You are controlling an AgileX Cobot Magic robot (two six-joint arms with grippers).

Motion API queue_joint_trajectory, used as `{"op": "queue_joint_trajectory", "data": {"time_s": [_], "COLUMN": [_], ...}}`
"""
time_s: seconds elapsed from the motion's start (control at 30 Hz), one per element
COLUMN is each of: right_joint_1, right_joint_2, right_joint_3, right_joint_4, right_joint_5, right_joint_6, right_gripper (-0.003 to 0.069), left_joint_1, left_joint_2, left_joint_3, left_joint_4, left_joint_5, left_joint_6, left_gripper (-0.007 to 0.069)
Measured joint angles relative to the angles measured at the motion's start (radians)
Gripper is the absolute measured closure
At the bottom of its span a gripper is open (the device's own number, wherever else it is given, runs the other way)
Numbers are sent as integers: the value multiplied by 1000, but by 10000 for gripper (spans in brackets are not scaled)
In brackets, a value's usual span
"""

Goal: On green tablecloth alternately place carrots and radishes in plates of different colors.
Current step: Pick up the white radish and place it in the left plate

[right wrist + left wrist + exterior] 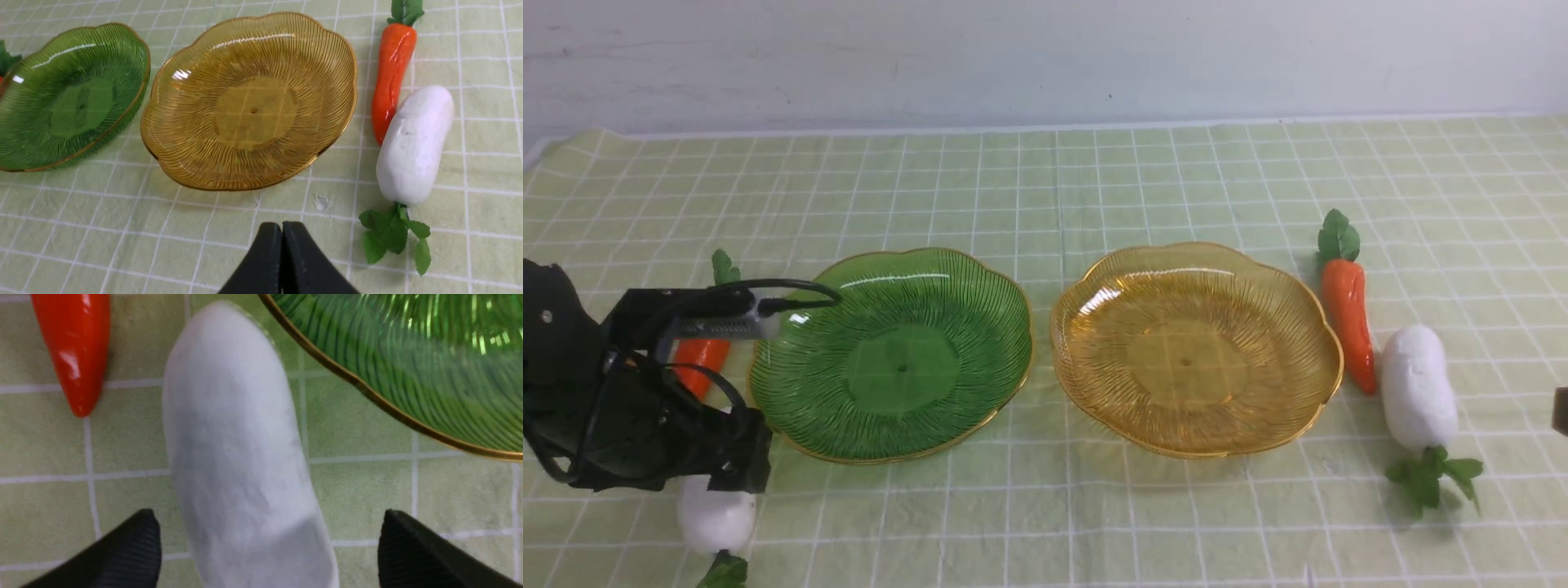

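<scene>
- Front view: the black left arm is bent down low at the near left corner of the green tablecloth. Its end hangs right over the left radish. The left carrot lies a bit farther back, partly hidden by the arm.
- The green plate and the yellow plate sit side by side in the middle, close together but not touching.
- The right carrot and the right radish lie side by side on the cloth, just right of the yellow plate.
- Only a small dark bit of the right arm peeks in at the right edge.
- Left wrist view: the left pincer is spread wide. One black finger is on each side of the left radish, with a gap on both sides. The radish lies on the cloth between the carrot's tip and the green plate's gold rim.
- Right wrist view: the right pincer is closed, its two fingers pressed flat together. It hangs over bare cloth near the yellow plate.
</scene>
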Motion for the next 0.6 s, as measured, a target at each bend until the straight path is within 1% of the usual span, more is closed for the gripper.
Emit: {"op": "queue_joint_trajectory", "data": {"time_s": [0.07,0.13,0.17,0.2,0.23,0.27,0.3,0.37,0.47,0.6], "right_joint_1": [0,0,0,0,0,0,0,0,0,0], "right_joint_2": [0,3,13,34,38,62,92,161,268,416], "right_joint_3": [-1,-2,-6,-14,-18,-31,-48,-92,-174,-302], "right_joint_4": [0,0,0,-2,-4,-10,-18,-47,-112,-201], "right_joint_5": [-19,-36,-46,-41,-39,-27,-10,30,70,79], "right_joint_6": [-2,-2,1,19,23,40,57,88,129,189], "right_gripper": [673,673,673,673,673,673,673,673,673,673], "left_joint_1": [0,0,0,0,0,0,0,0,0,-16], "left_joint_2": [36,68,90,104,106,109,109,92,18,-129], "left_joint_3": [-2,-2,-2,-3,-3,-3,-3,-8,-29,-104], "left_joint_4": [-1,-3,-3,-3,-2,4,17,53,91,58], "left_joint_5": [0,1,11,26,33,51,72,125,202,246], "left_joint_6": [-2,-7,-24,-42,-50,-64,-77,-106,-134,-129], "left_gripper": [-57,-50,-3,69,84,168,194,179,179,179]}}
